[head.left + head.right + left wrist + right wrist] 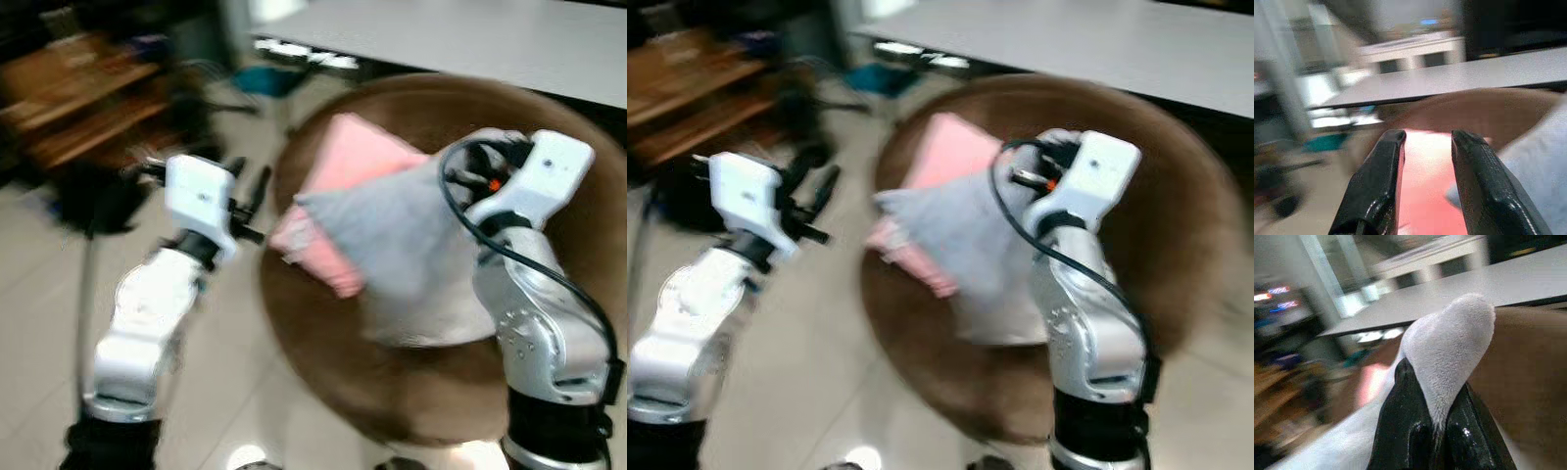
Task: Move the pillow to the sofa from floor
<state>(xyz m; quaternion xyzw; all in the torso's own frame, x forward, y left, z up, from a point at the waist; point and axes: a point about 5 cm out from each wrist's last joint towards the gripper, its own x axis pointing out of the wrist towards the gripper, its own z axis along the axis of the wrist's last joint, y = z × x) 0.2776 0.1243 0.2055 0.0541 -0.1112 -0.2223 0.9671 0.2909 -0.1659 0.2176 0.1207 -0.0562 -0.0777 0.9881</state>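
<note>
My right end effector [1437, 423] pinches 1 corner of the grey pillow [411, 245], centre frame; it looks soft, light and floppy. Left end effector [1425, 147] spread, empty.

Everything is smeared with motion blur through both head views, the brown seat [411, 392] and the wooden shelves [78, 108] dragged into soft streaks. Even indoor light, no hard shadows; a small white glare spot on the glossy floor [245, 455]. Wrist views are sharper up close: the left gripper's black fingers [1376, 196] catch shiny highlights, the grey pillow [1449, 342] shows crisp weave, background all washed-out blur.
</note>
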